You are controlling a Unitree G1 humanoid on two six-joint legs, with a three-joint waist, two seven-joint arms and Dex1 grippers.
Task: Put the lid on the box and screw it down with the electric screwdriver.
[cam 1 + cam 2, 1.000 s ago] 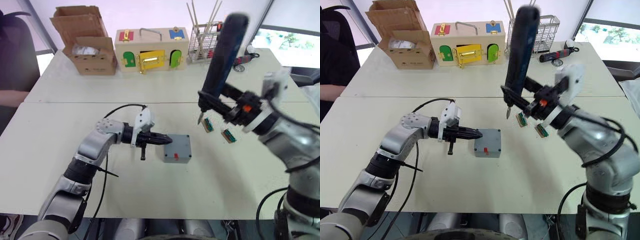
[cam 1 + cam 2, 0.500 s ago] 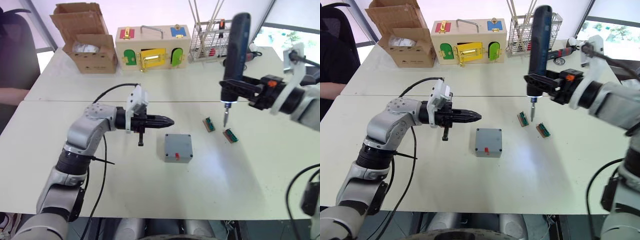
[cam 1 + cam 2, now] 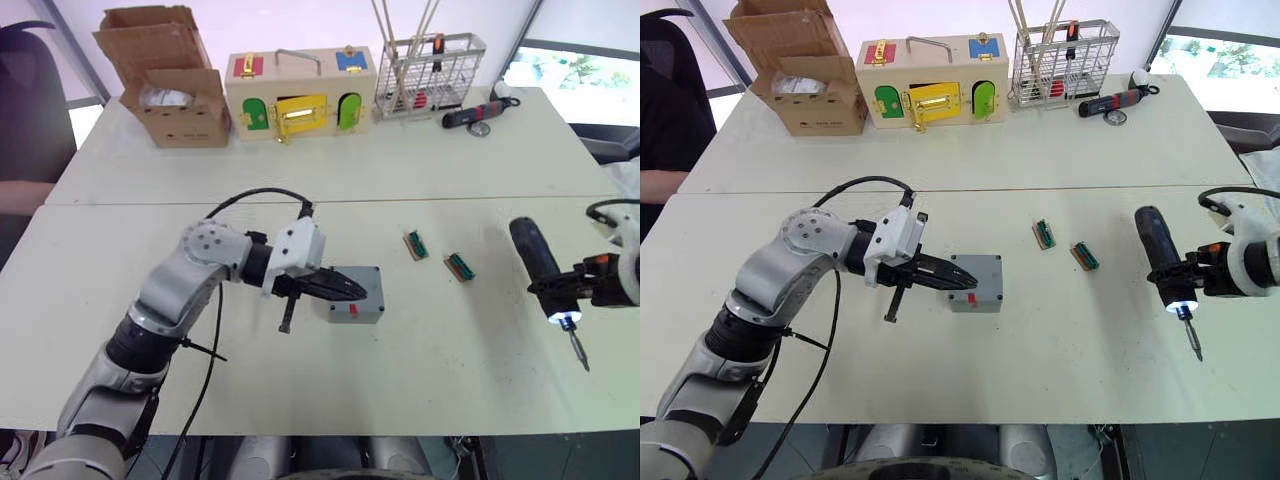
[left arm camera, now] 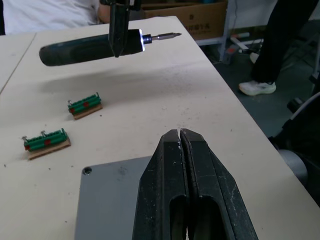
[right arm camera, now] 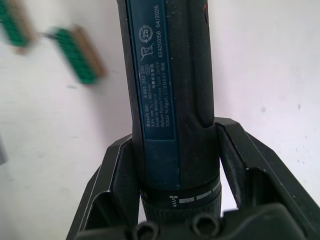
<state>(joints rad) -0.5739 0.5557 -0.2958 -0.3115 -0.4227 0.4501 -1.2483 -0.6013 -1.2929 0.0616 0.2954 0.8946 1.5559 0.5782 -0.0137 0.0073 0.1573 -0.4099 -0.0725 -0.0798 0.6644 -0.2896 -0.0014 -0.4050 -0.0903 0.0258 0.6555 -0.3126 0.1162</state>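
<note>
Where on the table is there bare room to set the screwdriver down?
The near table is bare ahead of the box and toward its right edge, beneath the electric screwdriver in the right gripper. It is crowded along the far edge: cardboard box, wooden box, wire rack.

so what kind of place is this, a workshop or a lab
Probably a robot test lab set up as a workbench: white tables carrying a wooden latch box with coloured doors, a wire tool rack and a cardboard box.

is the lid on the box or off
On. A flat grey lid with a corner screw hole covers the box; no wires show inside.
</note>
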